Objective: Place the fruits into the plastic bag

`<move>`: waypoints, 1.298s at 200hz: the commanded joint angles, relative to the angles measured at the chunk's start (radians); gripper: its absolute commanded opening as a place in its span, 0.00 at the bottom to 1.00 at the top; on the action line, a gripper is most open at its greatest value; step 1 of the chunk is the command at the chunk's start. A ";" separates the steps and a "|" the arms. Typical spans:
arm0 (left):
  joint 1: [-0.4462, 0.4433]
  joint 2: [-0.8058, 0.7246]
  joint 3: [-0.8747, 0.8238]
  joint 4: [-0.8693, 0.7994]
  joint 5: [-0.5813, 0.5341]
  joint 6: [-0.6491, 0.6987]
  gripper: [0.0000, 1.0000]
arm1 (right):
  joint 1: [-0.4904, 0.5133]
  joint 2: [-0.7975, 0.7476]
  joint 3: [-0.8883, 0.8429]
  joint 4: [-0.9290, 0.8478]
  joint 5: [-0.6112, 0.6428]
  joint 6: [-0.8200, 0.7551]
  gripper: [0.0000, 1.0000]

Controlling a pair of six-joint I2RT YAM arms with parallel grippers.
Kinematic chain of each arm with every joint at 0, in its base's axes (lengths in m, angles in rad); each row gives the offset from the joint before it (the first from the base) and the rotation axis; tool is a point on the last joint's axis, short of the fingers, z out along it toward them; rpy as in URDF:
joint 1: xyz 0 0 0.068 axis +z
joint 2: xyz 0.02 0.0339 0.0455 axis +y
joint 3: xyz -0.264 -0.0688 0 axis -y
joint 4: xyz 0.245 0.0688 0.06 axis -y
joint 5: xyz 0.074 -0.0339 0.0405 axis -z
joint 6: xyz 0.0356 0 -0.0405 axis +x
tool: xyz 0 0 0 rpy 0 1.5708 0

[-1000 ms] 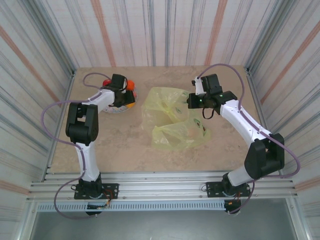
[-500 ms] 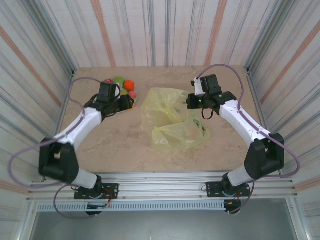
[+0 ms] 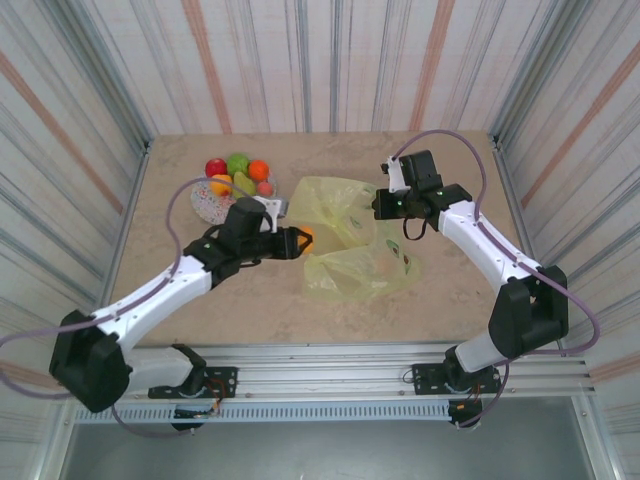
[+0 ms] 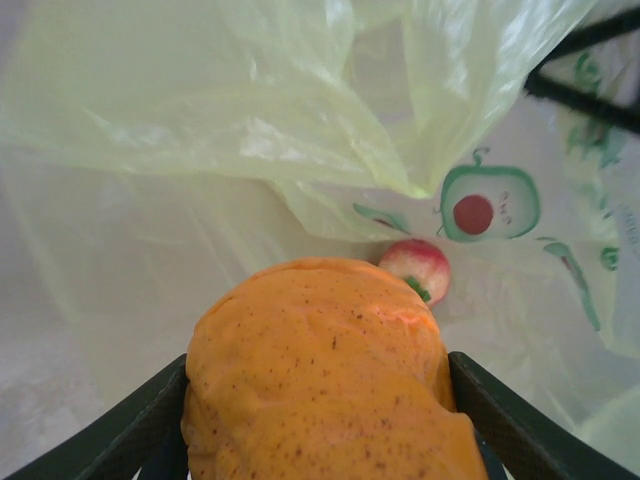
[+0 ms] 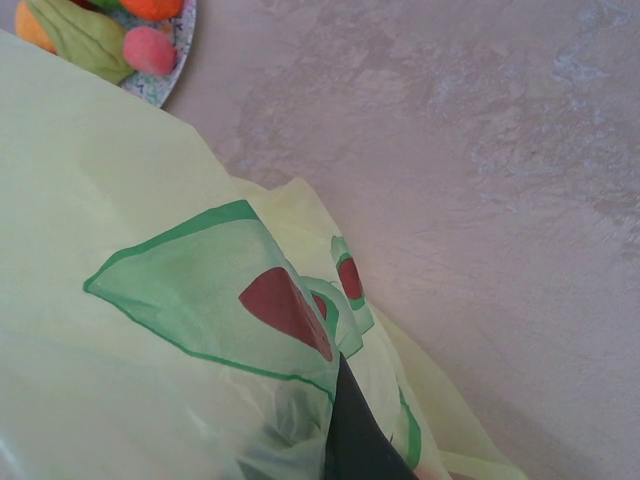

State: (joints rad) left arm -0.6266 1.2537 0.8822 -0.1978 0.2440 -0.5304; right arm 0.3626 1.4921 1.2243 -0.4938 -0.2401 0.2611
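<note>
Left arm has swung off the plate and over to the plastic bag within the last second; right arm hasn't budged.

Status: the left gripper is clamped at mid width on an orange fruit with freckled skin, fingers hugging both sides. It sits right at the bag's mouth, not quite in. The right gripper is pinched tight on the bag's far edge, holding the mouth up; film drapes over its dark finger. One pink-red fruit already lies inside. The other fruits sit on the plate, close beside the bag.

Step, as I read it: dropping off the second fruit. Next move needs a push further past the rim, under that upper fold, then let go and back straight out without snagging the film. If the right side slackens, the mouth probably collapses.

Writing: none readable. The print is just halved avocados, no brand.
</note>
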 commanded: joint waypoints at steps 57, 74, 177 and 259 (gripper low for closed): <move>-0.134 0.267 0.190 0.109 0.074 0.077 0.58 | 0.023 0.007 -0.031 0.046 -0.071 0.070 0.00; -0.149 0.325 0.227 0.118 0.074 0.085 0.58 | 0.026 0.008 -0.032 0.054 -0.082 0.079 0.00; -0.174 0.630 0.359 0.255 -0.056 0.011 0.66 | 0.020 0.030 -0.041 0.098 -0.135 0.142 0.00; -0.165 0.566 0.292 0.310 -0.056 0.042 0.87 | -0.025 0.048 -0.028 0.081 -0.151 0.129 0.00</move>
State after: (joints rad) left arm -0.7940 1.8885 1.2072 0.0883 0.1974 -0.5091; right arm 0.3534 1.5261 1.1873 -0.4026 -0.3687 0.3851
